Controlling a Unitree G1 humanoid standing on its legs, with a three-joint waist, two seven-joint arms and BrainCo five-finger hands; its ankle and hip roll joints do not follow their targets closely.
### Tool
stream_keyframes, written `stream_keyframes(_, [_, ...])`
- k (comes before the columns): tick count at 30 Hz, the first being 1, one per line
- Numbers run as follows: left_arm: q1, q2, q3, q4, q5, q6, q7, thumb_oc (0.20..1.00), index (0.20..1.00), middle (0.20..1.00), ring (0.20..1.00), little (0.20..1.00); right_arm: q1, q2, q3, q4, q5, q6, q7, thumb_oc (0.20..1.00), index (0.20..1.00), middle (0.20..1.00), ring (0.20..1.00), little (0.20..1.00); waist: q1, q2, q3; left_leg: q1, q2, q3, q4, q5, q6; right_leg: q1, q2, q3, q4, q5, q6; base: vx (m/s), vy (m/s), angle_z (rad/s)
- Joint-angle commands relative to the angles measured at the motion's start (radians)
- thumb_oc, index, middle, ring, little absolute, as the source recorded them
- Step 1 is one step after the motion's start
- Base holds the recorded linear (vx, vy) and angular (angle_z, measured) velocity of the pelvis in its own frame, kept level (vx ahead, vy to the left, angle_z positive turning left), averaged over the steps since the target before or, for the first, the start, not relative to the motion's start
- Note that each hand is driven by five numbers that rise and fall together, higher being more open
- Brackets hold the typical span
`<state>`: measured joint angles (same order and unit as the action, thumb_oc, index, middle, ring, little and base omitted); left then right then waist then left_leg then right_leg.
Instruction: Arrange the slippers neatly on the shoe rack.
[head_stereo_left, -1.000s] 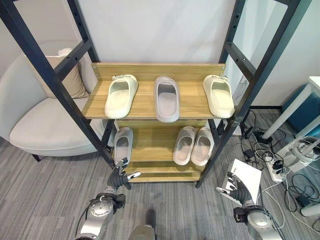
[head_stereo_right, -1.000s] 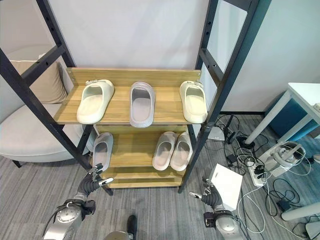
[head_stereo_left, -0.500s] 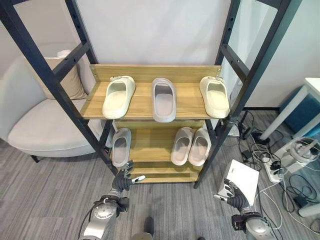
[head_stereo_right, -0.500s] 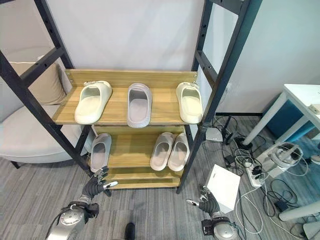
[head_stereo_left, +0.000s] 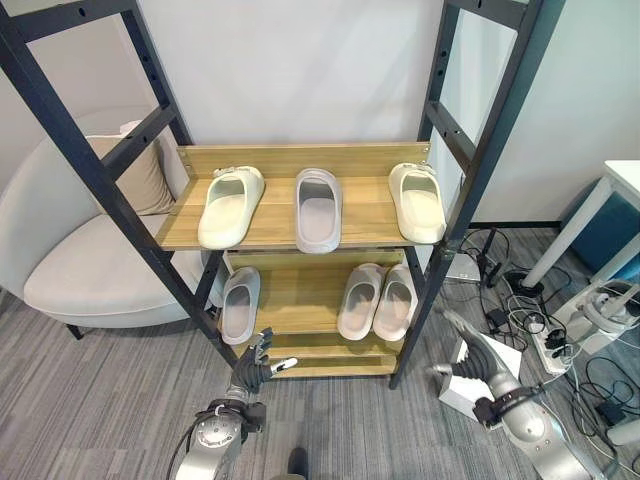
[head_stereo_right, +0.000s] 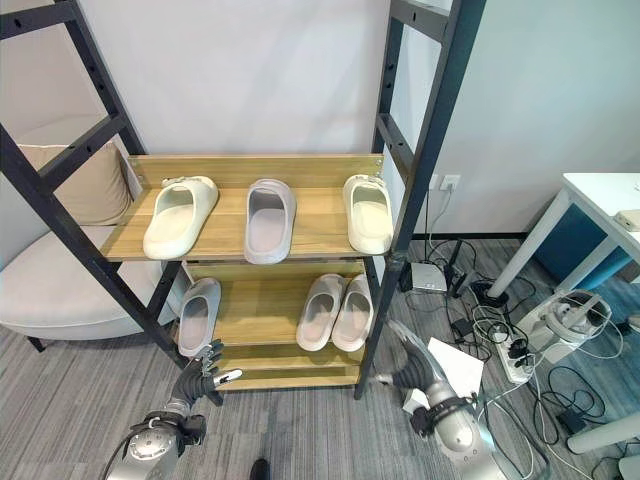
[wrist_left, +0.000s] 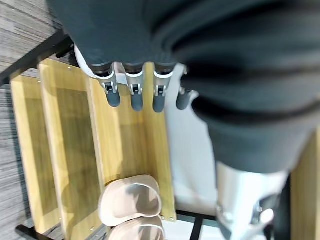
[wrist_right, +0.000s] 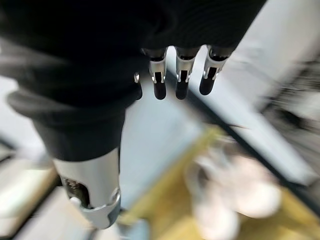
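Six slippers (head_stereo_left: 318, 196) sit on the rack (head_stereo_left: 280, 216); one pair touches, ready. Left hand (head_stereo_left: 252, 369) and right hand (head_stereo_left: 468, 358) hang loose, holding nothing.

Left robot hand (head_stereo_left: 256, 367) low at lower left, forearm angled upward, fingers (wrist_left: 135, 92) extended and relaxed, thumb splayed sideways, holding nothing. Right robot hand (head_stereo_left: 472, 360) at lower right, arm raised and reaching forward, fingers (wrist_right: 182, 80) straight, side by side, thumb apart, empty.
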<state>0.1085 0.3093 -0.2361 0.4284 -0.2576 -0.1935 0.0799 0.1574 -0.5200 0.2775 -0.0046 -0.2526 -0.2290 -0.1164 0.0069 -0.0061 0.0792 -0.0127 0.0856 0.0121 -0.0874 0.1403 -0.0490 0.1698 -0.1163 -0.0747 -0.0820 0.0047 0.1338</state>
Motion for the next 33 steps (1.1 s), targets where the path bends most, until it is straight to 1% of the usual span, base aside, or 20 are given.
stream_keyframes(1, [-0.078, 0.044, 0.016, -0.065, -0.014, -0.071, 0.026, 1.000, 1.000, 1.000, 1.000, 1.000, -0.065, 0.023, 0.017, -0.015, 0.071, -0.035, 0.017, 1.000, 1.000, 1.000, 1.000, 1.000, 0.016, -0.041, 0.030, 0.086, -0.001, 0.021, 0.013, -0.095, -0.008, -0.042, -0.020, -0.008, 0.026, 0.009, 0.020, 0.00, 0.000, 0.00])
stream_keyframes(5, [-0.075, 0.037, 0.016, -0.064, -0.013, -0.069, 0.028, 1.000, 1.000, 1.000, 1.000, 1.000, -0.065, 0.042, 0.015, 0.026, 0.109, -0.025, 0.021, 1.000, 1.000, 1.000, 1.000, 1.000, 0.017, -0.042, 0.028, 0.090, -0.003, 0.021, 0.012, -0.099, -0.006, -0.039, -0.021, -0.008, 0.020, 0.012, 0.021, 0.01, 0.024, -0.01])
stream_keyframes(6, [-0.070, 0.030, 0.012, -0.063, -0.013, -0.068, 0.031, 1.000, 1.000, 1.000, 1.000, 1.000, -0.059, 0.065, 0.001, 0.063, 0.173, -0.021, 0.023, 1.000, 1.000, 1.000, 1.000, 1.000, 0.017, -0.044, 0.028, 0.090, -0.006, 0.022, 0.012, -0.102, -0.005, -0.039, -0.024, -0.008, 0.016, 0.016, 0.024, 0.01, 0.039, 0.00])
stream_keyframes(8, [-0.068, 0.028, 0.012, -0.063, -0.015, -0.067, 0.031, 1.000, 1.000, 1.000, 1.000, 1.000, -0.057, 0.078, -0.005, 0.082, 0.207, -0.017, 0.025, 1.000, 1.000, 1.000, 1.000, 1.000, 0.018, -0.045, 0.029, 0.089, -0.008, 0.021, 0.014, -0.104, -0.004, -0.040, -0.025, -0.008, 0.016, 0.017, 0.025, 0.01, 0.072, 0.00])
stream_keyframes(9, [-0.065, 0.025, 0.009, -0.063, -0.023, -0.065, 0.030, 1.000, 1.000, 1.000, 1.000, 1.000, -0.058, 0.113, -0.017, 0.142, 0.292, -0.011, 0.023, 1.000, 1.000, 1.000, 1.000, 1.000, 0.022, -0.048, 0.030, 0.084, -0.013, 0.021, 0.018, -0.107, 0.000, -0.043, -0.032, -0.003, 0.016, 0.022, 0.028, 0.00, 0.078, 0.00])
stream_keyframes(10, [-0.065, 0.025, 0.010, -0.063, -0.023, -0.065, 0.030, 1.000, 1.000, 1.000, 1.000, 1.000, -0.059, 0.113, -0.017, 0.143, 0.292, -0.012, 0.023, 1.000, 1.000, 1.000, 1.000, 1.000, 0.022, -0.048, 0.030, 0.084, -0.013, 0.021, 0.018, -0.107, 0.000, -0.043, -0.032, -0.003, 0.016, 0.022, 0.029, 0.00, 0.085, 0.00])
stream_keyframes(12, [-0.063, 0.023, 0.007, -0.061, -0.024, -0.060, 0.027, 1.000, 1.000, 1.000, 1.000, 1.000, -0.068, 0.154, -0.039, 0.236, 0.387, 0.002, 0.020, 1.000, 1.000, 1.000, 1.000, 1.000, 0.030, -0.052, 0.030, 0.074, -0.031, 0.017, 0.023, -0.117, 0.012, -0.052, -0.047, -0.001, 0.024, 0.026, 0.039, 0.00, 0.153, -0.02])
stream_keyframes(15, [-0.065, 0.026, 0.008, -0.061, -0.024, -0.060, 0.020, 1.000, 1.000, 1.000, 1.000, 1.000, -0.083, 0.169, -0.050, 0.281, 0.411, 0.008, 0.020, 1.000, 1.000, 1.000, 1.000, 1.000, 0.036, -0.056, 0.034, 0.064, -0.051, 0.015, 0.028, -0.128, 0.025, -0.073, -0.065, 0.009, 0.048, 0.029, 0.052, -0.01, 0.152, -0.01])
stream_keyframes(18, [-0.067, 0.032, 0.010, -0.067, -0.023, -0.055, 0.011, 1.000, 1.000, 1.000, 1.000, 1.000, -0.097, 0.173, -0.058, 0.307, 0.398, 0.017, 0.014, 1.000, 1.000, 1.000, 1.000, 1.000, 0.047, -0.062, 0.046, 0.068, -0.067, 0.015, 0.034, -0.151, 0.042, -0.111, -0.084, 0.016, 0.137, 0.025, 0.065, -0.01, 0.124, -0.02])
stream_keyframes(21, [-0.073, 0.035, 0.010, -0.074, -0.027, -0.049, 0.002, 1.000, 1.000, 1.000, 1.000, 1.000, -0.108, 0.177, -0.062, 0.303, 0.395, 0.020, 0.018, 1.000, 1.000, 1.000, 1.000, 1.000, 0.045, -0.062, 0.078, 0.081, -0.078, 0.016, 0.039, -0.155, 0.065, -0.192, -0.088, 0.038, 0.321, 0.095, 0.081, -0.04, 0.135, -0.08])
stream_keyframes(22, [-0.078, 0.037, 0.008, -0.071, -0.027, -0.048, 0.000, 1.000, 1.000, 1.000, 1.000, 1.000, -0.103, 0.180, -0.063, 0.302, 0.396, 0.019, 0.021, 1.000, 1.000, 1.000, 1.000, 1.000, 0.042, -0.058, 0.088, 0.088, -0.076, 0.010, 0.037, -0.155, 0.070, -0.225, -0.078, 0.043, 0.377, 0.109, 0.079, -0.02, 0.085, -0.16])
stream_keyframes(23, [-0.079, 0.037, 0.008, -0.071, -0.027, -0.048, 0.000, 1.000, 1.000, 1.000, 1.000, 1.000, -0.104, 0.180, -0.063, 0.302, 0.396, 0.019, 0.021, 1.000, 1.000, 1.000, 1.000, 1.000, 0.043, -0.058, 0.088, 0.087, -0.076, 0.011, 0.037, -0.154, 0.070, -0.229, -0.079, 0.044, 0.382, 0.107, 0.079, 0.08, 0.078, -0.04])
stream_keyframes(24, [-0.080, 0.033, 0.008, -0.067, -0.020, -0.045, -0.005, 1.000, 1.000, 1.000, 1.000, 1.000, -0.093, 0.186, -0.065, 0.302, 0.401, 0.021, 0.030, 1.000, 1.000, 1.000, 1.000, 1.000, 0.036, -0.055, 0.093, 0.112, -0.076, 0.001, 0.028, -0.162, 0.072, -0.275, -0.077, 0.026, 0.393, 0.109, 0.067, 0.08, 0.033, 0.06])
stream_keyframes(25, [-0.079, 0.033, 0.008, -0.067, -0.020, -0.045, -0.006, 1.000, 1.000, 1.000, 1.000, 1.000, -0.093, 0.185, -0.065, 0.302, 0.401, 0.022, 0.031, 1.000, 1.000, 1.000, 1.000, 1.000, 0.035, -0.054, 0.093, 0.114, -0.075, 0.000, 0.026, -0.163, 0.071, -0.273, -0.076, 0.024, 0.394, 0.107, 0.066, 0.22, -0.005, 0.17])
stream_keyframes(26, [-0.077, 0.033, 0.005, -0.073, -0.023, -0.044, -0.012, 1.000, 1.000, 1.000, 1.000, 1.000, -0.086, 0.185, -0.072, 0.307, 0.413, 0.027, 0.033, 1.000, 1.000, 1.000, 1.000, 1.000, 0.025, -0.057, 0.097, 0.140, -0.082, -0.012, 0.011, -0.178, 0.067, -0.296, -0.077, -0.012, 0.303, 0.117, 0.052, 0.14, -0.044, 0.23])
stream_keyframes(27, [-0.076, 0.033, 0.005, -0.073, -0.023, -0.043, -0.012, 1.000, 1.000, 1.000, 1.000, 1.000, -0.086, 0.185, -0.072, 0.307, 0.414, 0.026, 0.033, 1.000, 1.000, 1.000, 1.000, 1.000, 0.023, -0.055, 0.098, 0.142, -0.079, -0.014, 0.011, -0.179, 0.067, -0.291, -0.076, -0.016, 0.299, 0.117, 0.051, 0.27, -0.093, 0.48])
stream_keyframes(28, [-0.076, 0.031, 0.003, -0.076, -0.028, -0.039, -0.012, 1.000, 1.000, 1.000, 1.000, 1.000, -0.090, 0.184, -0.073, 0.314, 0.419, 0.028, 0.027, 1.000, 1.000, 1.000, 1.000, 1.000, 0.009, -0.059, 0.111, 0.167, -0.080, -0.028, 0.003, -0.192, 0.061, -0.333, -0.067, -0.042, 0.213, 0.145, 0.058, 0.20, -0.073, 0.47])
stream_keyframes(30, [-0.082, 0.027, 0.001, -0.070, -0.028, -0.037, -0.010, 1.000, 1.000, 1.000, 1.000, 1.000, -0.092, 0.187, -0.072, 0.318, 0.421, 0.030, 0.024, 1.000, 1.000, 1.000, 1.000, 1.000, -0.005, -0.055, 0.118, 0.183, -0.073, -0.041, 0.001, -0.202, 0.056, -0.350, -0.055, -0.041, 0.180, 0.155, 0.064, 0.21, -0.075, -0.04])
stream_keyframes(31, [-0.090, 0.025, -0.004, -0.067, -0.019, -0.039, -0.009, 1.000, 1.000, 1.000, 1.000, 1.000, -0.082, 0.187, -0.077, 0.313, 0.421, 0.028, 0.019, 1.000, 1.000, 1.000, 1.000, 1.000, -0.021, -0.060, 0.116, 0.200, -0.069, -0.061, 0.000, -0.218, 0.050, -0.354, -0.035, -0.013, 0.138, 0.150, 0.070, 0.21, -0.115, 0.05])
stream_keyframes(33, [-0.093, 0.022, -0.005, -0.055, -0.009, -0.044, -0.013, 1.000, 1.000, 1.000, 1.000, 1.000, -0.074, 0.185, -0.081, 0.324, 0.423, 0.023, 0.022, 1.000, 1.000, 1.000, 1.000, 1.000, -0.020, -0.070, 0.100, 0.201, -0.065, -0.071, 0.000, -0.230, 0.038, -0.315, -0.030, -0.005, 0.094, 0.150, 0.059, 0.19, -0.136, 0.62])
